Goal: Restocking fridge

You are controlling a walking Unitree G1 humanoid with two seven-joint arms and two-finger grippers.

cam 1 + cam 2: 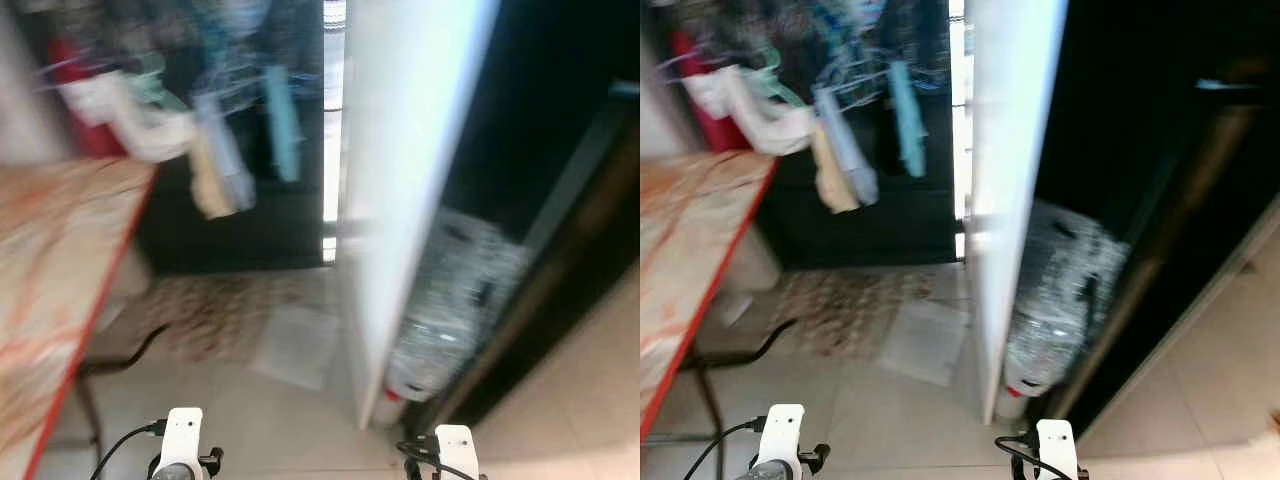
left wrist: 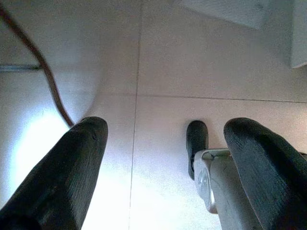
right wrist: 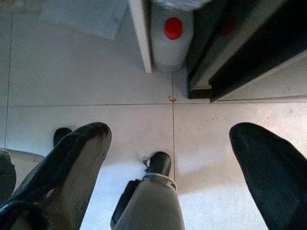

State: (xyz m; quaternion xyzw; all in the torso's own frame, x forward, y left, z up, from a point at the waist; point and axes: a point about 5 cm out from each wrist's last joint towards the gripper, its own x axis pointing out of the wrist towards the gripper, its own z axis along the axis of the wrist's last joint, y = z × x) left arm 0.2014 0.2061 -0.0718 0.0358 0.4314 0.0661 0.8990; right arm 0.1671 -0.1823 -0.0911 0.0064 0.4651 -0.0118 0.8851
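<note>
Head views: both are smeared with motion blur, so fine detail is lost.
Door: a tall white panel standing open, edge-on, right of centre.
Gap behind the door: dark; I cannot tell what is in it.
Water jug [image 1: 455, 300]: a large clear bottle with a red cap, standing upright on the floor just beside the foot of the door, against the dark cabinet edge.
Table [image 1: 50, 260]: marble-patterned top with a red rim, on the robot's left.
Laundry [image 1: 845, 150]: pale cloths hanging on a rack against a dark background, beyond the table.
Mat [image 1: 297, 345]: a pale square on the tiled floor, near the door's base.
Arms: 2 white wrist housings low in the picture, both hanging down.
Left wrist view: the left gripper [image 2: 163, 158] hangs over the floor tiles [image 2: 192, 57], its 2 black fingers spread wide and holding nothing; a brown table leg shows above the floor.
Right wrist view: the right gripper [image 3: 168, 163] is likewise spread apart and empty above the tiles; the jug's red cap [image 3: 173, 28] shows beside the door's bottom edge.
</note>
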